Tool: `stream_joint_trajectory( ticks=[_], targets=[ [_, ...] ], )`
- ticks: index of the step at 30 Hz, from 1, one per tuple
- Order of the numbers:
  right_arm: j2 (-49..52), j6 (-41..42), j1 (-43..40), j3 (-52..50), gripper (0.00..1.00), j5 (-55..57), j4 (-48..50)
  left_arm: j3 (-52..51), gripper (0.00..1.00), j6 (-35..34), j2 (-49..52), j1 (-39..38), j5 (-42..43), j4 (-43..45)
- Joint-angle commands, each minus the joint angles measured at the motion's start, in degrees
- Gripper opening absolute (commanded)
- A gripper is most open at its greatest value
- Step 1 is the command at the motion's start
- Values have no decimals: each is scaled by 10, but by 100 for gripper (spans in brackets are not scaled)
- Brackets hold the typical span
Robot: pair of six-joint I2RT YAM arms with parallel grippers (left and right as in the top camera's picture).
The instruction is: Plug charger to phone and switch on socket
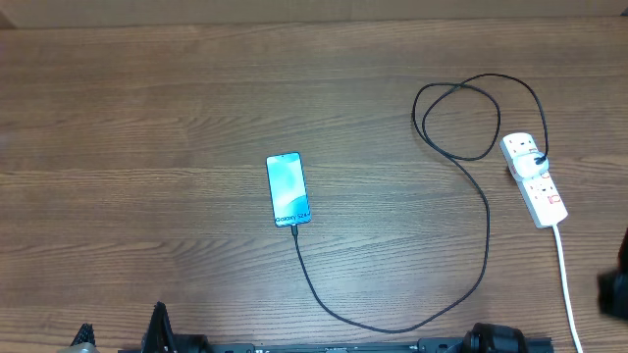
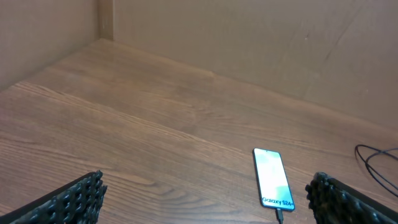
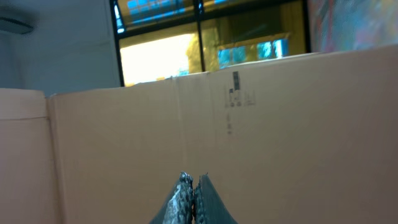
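Observation:
The phone (image 1: 287, 189) lies flat mid-table, cyan screen up, "Galaxy S24+" text at its near end. The charger (image 1: 488, 230) is a thin black cable; its connector tip sits in the phone's near end, and its black plug (image 1: 539, 157) sits in the white socket (image 1: 535, 180) at the right. In the left wrist view the phone (image 2: 273, 177) lies ahead between the wide-apart fingers (image 2: 81, 198) of my open left gripper (image 2: 205, 199), well apart from it. My right gripper (image 3: 193, 182) is shut on nothing and points at a cardboard wall.
A cardboard wall (image 2: 249, 43) borders the table's far side. The socket's thick white cord (image 1: 567, 284) runs toward the front edge. The arm bases (image 1: 491, 340) sit along the front edge. A dark part of the right arm (image 1: 615, 279) shows at the right edge.

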Motion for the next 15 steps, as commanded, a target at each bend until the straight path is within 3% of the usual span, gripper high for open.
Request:
stream_joint_trajectory(
  ticks=[1, 8, 15],
  targets=[
    [-61, -24, -5, -52, 4, 27, 4, 1, 99, 1, -1, 3, -10, 1],
    [-176, -23, -86, -98, 4, 27, -17, 1, 100, 1, -1, 3, -10, 1],
    [-203, -23, -50, -97, 4, -38, -30, 1, 100, 1, -1, 3, -10, 1]
  ],
)
